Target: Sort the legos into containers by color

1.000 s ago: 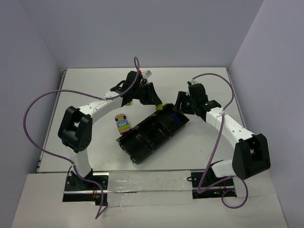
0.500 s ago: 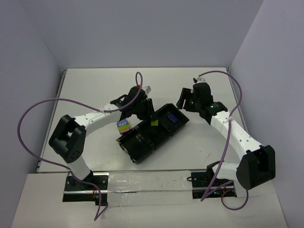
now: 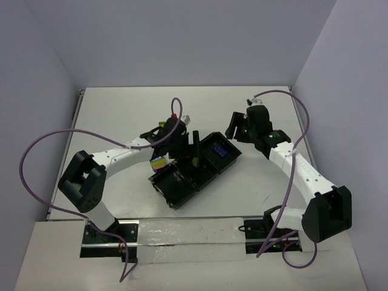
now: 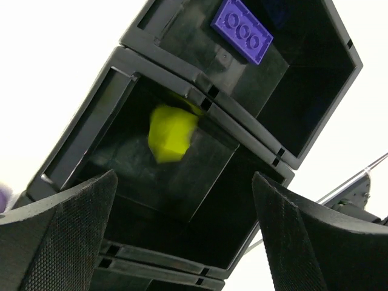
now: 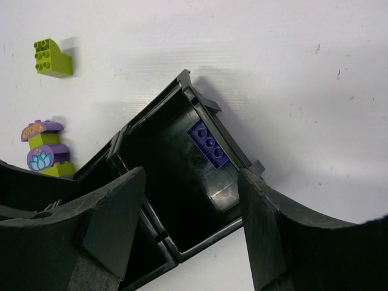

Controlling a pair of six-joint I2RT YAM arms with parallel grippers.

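Observation:
The black tray [image 3: 159,185] lies slantwise mid-table. My left gripper [image 3: 193,150] hangs open over its middle container. Under it a blurred yellow-green lego [image 4: 171,132] sits inside that container's walls [image 4: 200,100], free of the wide-apart fingers [image 4: 60,230]. That brick [image 3: 196,161] also shows from above. A purple lego [image 3: 222,151] lies in the end container [image 5: 200,106]. My right gripper [image 3: 233,128] is open and empty beside that end, above the purple lego [image 5: 208,144].
A multicoloured stacked block [image 3: 159,162] stands on the table left of the tray, under the left arm. The right wrist view shows that block [image 5: 45,148] and, farther off, a loose yellow-green brick [image 5: 51,58] on the white table. Purple cables arc over both arms.

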